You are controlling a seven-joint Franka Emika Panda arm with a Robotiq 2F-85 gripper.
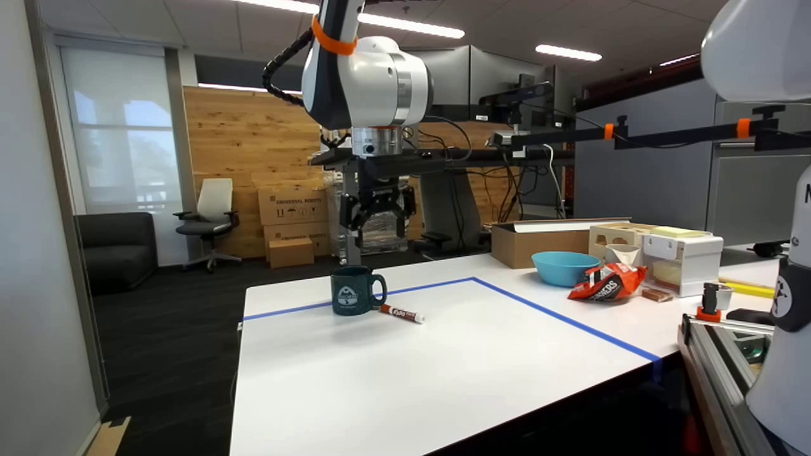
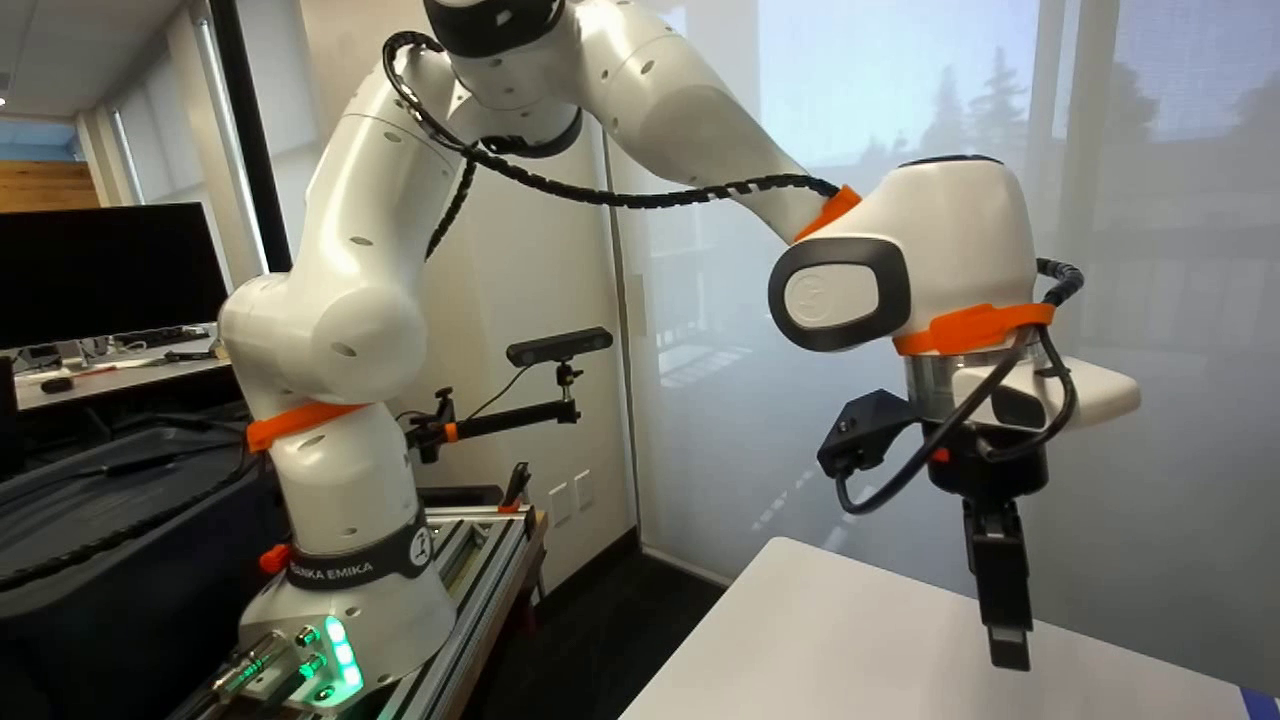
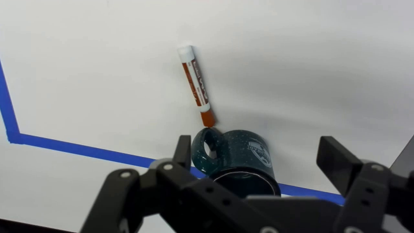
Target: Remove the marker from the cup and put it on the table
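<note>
The dark teal cup (image 1: 350, 291) stands upright on the white table (image 1: 380, 380), near the blue tape line. The marker (image 1: 402, 314), white with a red-brown label and cap, lies flat on the table beside the cup. In the wrist view the marker (image 3: 196, 82) has its cap end at the handle of the cup (image 3: 241, 150); I cannot tell if they touch. My gripper (image 1: 380, 235) is open and empty, above the cup. In the wrist view my gripper (image 3: 258, 155) has its fingers wide apart and hides part of the cup's rim. The cup and marker are out of view in an exterior view showing the gripper (image 2: 1008, 645).
A blue bowl (image 1: 564, 269), a red snack bag (image 1: 609, 282), a cardboard box (image 1: 538, 244) and a white container (image 1: 681, 263) stand at the table's far side. Blue tape (image 1: 557, 316) marks an area on the table. The robot's base (image 2: 350, 620) stands on a metal frame.
</note>
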